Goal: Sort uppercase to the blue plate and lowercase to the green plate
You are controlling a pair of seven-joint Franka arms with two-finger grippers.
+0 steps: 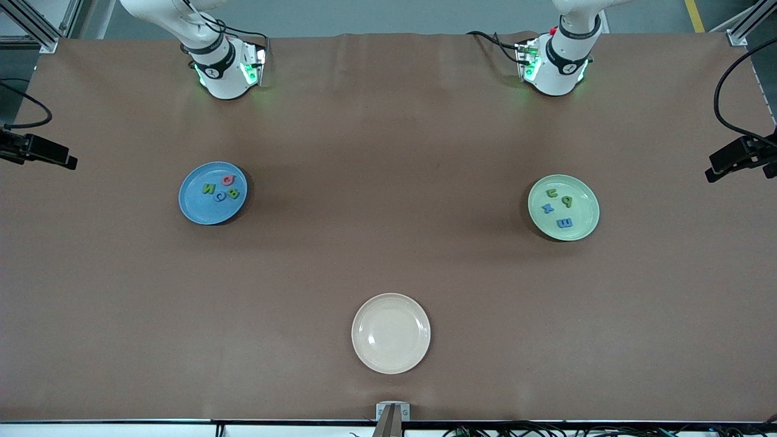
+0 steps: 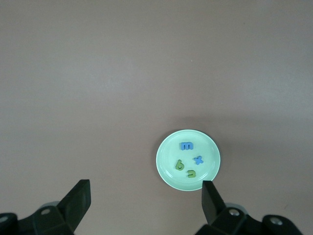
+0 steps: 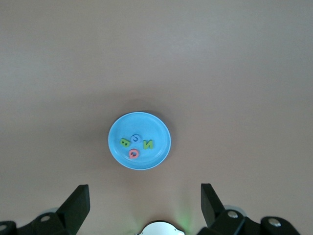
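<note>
Both claws, left gripper [image 2: 145,201] and right gripper [image 3: 145,204], hang released, seen by front and wrist cameras; four capitals [image 1: 220,190] on blue plate [image 1: 194,206], four small letters [image 1: 557,207] on green plate [image 1: 583,212], one cream plate [image 1: 391,358] only in front view

Cream plate [image 1: 391,333] on brown tbl [image 1: 388,261].

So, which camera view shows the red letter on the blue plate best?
The right wrist view: the red letter sits clearly on the blue plate. The front view shows it smaller; the left wrist view shows none of it.
</note>
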